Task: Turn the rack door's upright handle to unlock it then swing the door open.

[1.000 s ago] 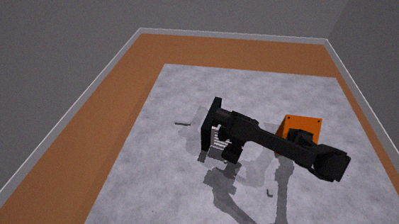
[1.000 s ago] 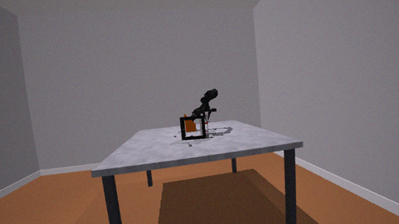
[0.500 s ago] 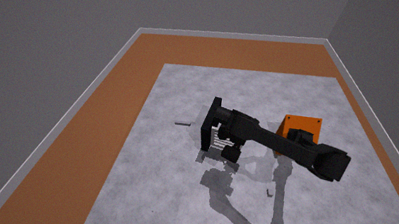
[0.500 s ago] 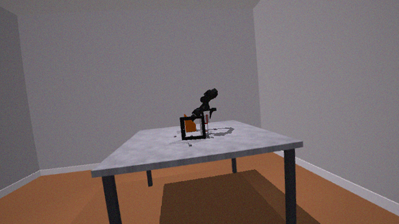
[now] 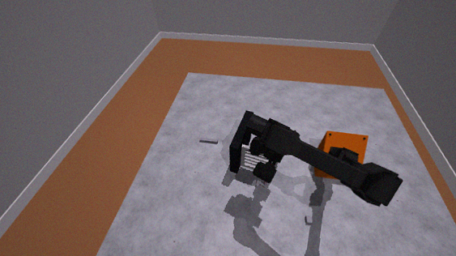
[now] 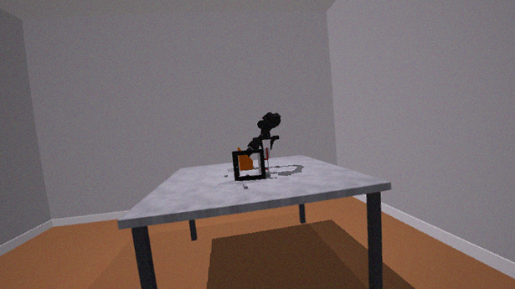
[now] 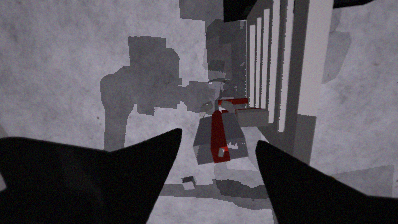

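Note:
The black frame (image 5: 235,155) (image 6: 235,166) stands on the table. The slatted pale door (image 5: 252,161) (image 7: 309,75) stands swung out from it, at roughly a right angle; the exact angle cannot be told. The grey handle with a red strip (image 6: 267,154) (image 7: 218,132) is on the door's side near its free end; its exact turn is hard to read. My gripper (image 6: 267,144) (image 7: 218,139) is open at the handle's upper end. In the wrist view its black fingertips lie to either side of the handle, with visible gaps. The arm hides the handle in the top view.
An orange block (image 5: 345,141) (image 6: 245,164) stands behind the frame as seen in the exterior view, beneath part of the arm in the top view. A small grey bar (image 5: 208,142) (image 6: 245,186) lies beyond the frame. Another small grey piece (image 5: 308,220) (image 7: 188,182) lies on the table.

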`<state>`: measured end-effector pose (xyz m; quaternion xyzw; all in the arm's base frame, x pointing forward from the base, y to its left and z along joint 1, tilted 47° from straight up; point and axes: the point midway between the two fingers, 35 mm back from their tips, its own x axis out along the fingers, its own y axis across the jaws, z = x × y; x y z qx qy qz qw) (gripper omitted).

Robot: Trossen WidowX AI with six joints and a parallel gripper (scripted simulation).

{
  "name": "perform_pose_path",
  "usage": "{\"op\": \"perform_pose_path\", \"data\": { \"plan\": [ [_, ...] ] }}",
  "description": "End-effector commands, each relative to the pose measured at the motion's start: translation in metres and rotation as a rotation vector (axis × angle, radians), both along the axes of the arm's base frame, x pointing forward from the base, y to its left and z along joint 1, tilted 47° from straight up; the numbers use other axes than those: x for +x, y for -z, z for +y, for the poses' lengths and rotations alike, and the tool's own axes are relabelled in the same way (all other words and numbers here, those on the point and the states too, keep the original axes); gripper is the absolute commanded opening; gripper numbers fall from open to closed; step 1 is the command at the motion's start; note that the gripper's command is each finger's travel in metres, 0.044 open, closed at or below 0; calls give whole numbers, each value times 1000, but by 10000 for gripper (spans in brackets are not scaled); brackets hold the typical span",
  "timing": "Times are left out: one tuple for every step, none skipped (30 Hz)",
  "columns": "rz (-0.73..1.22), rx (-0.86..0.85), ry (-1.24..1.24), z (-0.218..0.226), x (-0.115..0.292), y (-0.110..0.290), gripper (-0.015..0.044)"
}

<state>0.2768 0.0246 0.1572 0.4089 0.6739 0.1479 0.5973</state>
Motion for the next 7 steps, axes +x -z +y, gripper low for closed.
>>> {"op": "perform_pose_path", "data": {
  "plan": [
    [-1,-7,5,-6,0,-5,283],
    [-1,-7,7,-7,-1,-6,283],
    [-1,-8,9,-9,-1,-8,283],
    [-1,-8,11,-10,-1,-9,283],
    [-1,-8,13,-11,-1,-10,283],
    [-1,-9,14,-12,-1,-11,283],
    [-1,-9,16,-14,-1,-12,283]
  ]
}}
